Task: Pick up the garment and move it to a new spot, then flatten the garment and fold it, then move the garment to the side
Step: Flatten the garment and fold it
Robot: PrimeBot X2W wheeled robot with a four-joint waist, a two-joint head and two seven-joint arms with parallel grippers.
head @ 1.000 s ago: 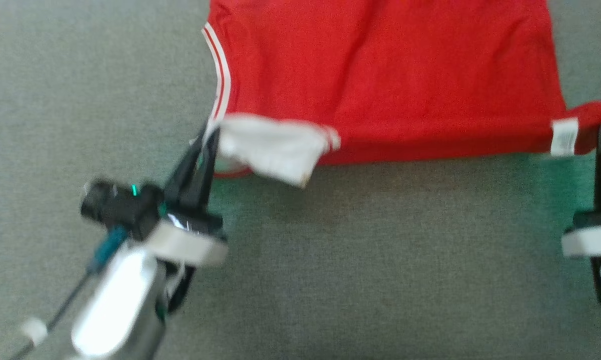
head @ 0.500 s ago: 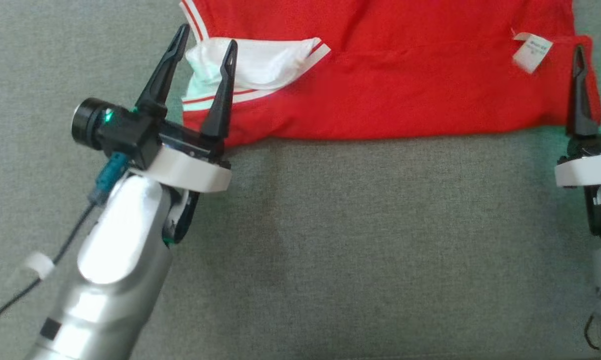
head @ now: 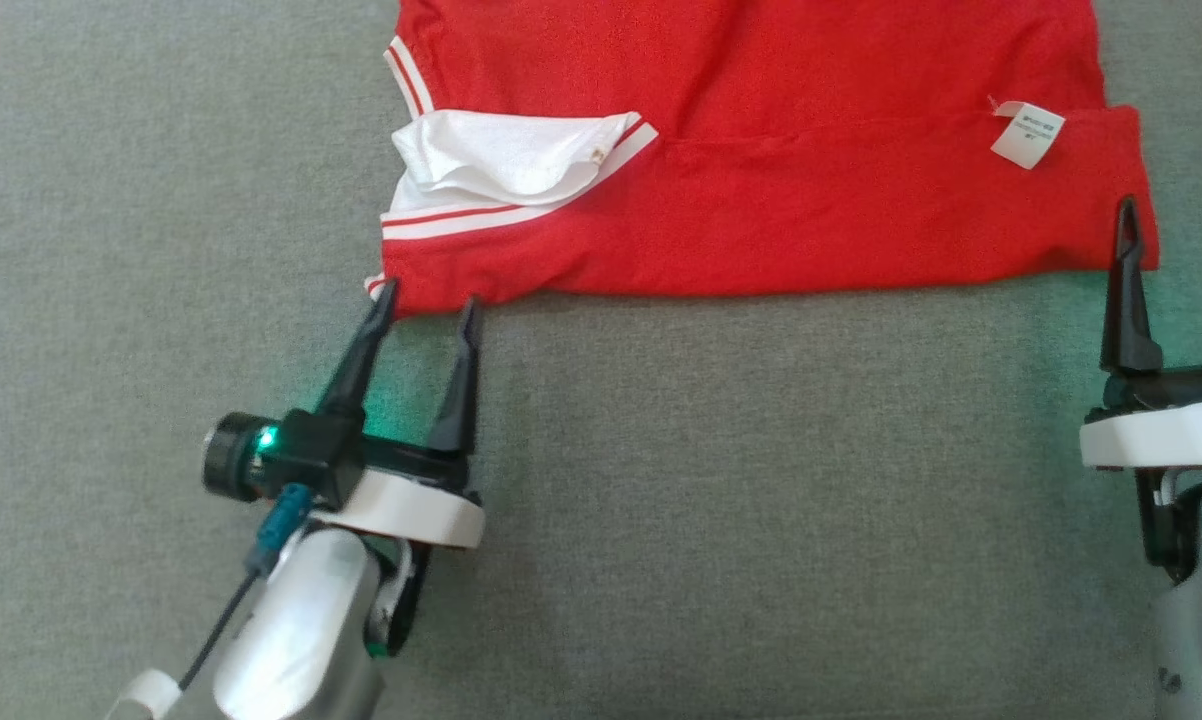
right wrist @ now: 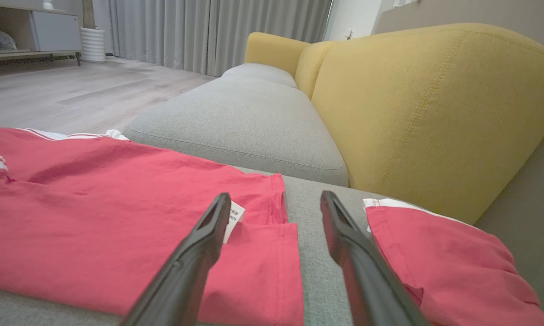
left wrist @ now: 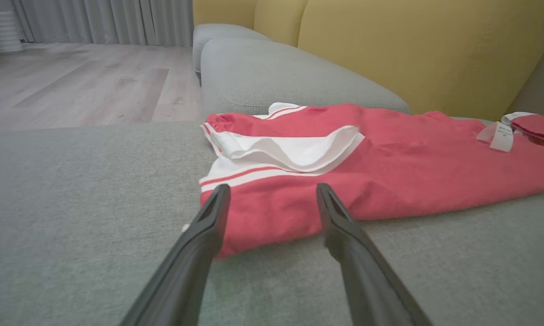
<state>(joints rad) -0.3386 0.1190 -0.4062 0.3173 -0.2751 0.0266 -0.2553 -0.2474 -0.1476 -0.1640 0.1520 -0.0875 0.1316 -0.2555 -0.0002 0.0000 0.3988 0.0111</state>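
My left gripper (head: pixel 430 295) stands with its 2 fingers apart and nothing between them, the tips just at the near left corner of the garment (head: pixel 761 200). My right gripper (right wrist: pixel 275 195) is spread as wide and also empty, at the near right corner; along its fingers I see the garment's right edge running up between them.

The garment is red with white stripes, lying flat and folded on the far part of a grey seat (head: pixel 761 500). A white flap (head: pixel 501 160) is turned out near its left end and a white label (head: pixel 1027 133) sits near its right end. Further right lies another red, white-edged piece (right wrist: pixel 435 253), apart from the garment across a strip of bare grey. I cannot tell whether it belongs to it.

The seat is coarse woven cloth, green-tinted beside each wrist. Behind it rise yellow back cushions (left wrist: pixel 412 45), and a 2nd grey cushion (right wrist: pixel 254 108) continues beyond. The room has a pale wood floor (left wrist: pixel 86 86), grey curtains (right wrist: pixel 208 31), a white cabinet (right wrist: pixel 54 31) and a white ribbed cylinder (right wrist: pixel 92 45).
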